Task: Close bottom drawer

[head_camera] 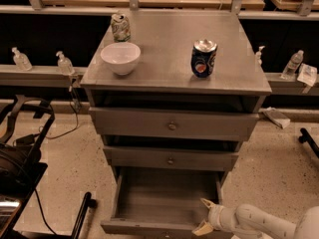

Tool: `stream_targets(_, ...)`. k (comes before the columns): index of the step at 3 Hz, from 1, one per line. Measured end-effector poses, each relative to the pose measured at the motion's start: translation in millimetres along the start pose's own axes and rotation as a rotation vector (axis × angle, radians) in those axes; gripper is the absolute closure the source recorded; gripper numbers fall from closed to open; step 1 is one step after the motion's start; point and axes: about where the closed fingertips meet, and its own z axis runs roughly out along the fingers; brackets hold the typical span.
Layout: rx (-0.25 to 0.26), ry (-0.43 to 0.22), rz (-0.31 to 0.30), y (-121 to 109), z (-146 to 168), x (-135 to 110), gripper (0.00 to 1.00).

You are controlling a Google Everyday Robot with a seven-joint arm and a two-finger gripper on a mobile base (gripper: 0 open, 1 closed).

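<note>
cream claw [203, 216] by grey bottom drawer [159, 203] | white bowl [120, 57] | blue can [204, 59]

Gripper [204, 216]: fingers spread at the bottom drawer's [149, 205] front right corner.
Readable text: none, even on the blue can [204, 59] far beyond the gripper.
</note>
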Motion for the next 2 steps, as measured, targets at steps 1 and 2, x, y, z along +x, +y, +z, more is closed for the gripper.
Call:
stream_targets(1,0.000,0.000,0.000,0.0,0.0,0.0,0.27)
stream_targets(2,0.000,0.000,0.000,-0.2,-0.1,-0.1,0.29)
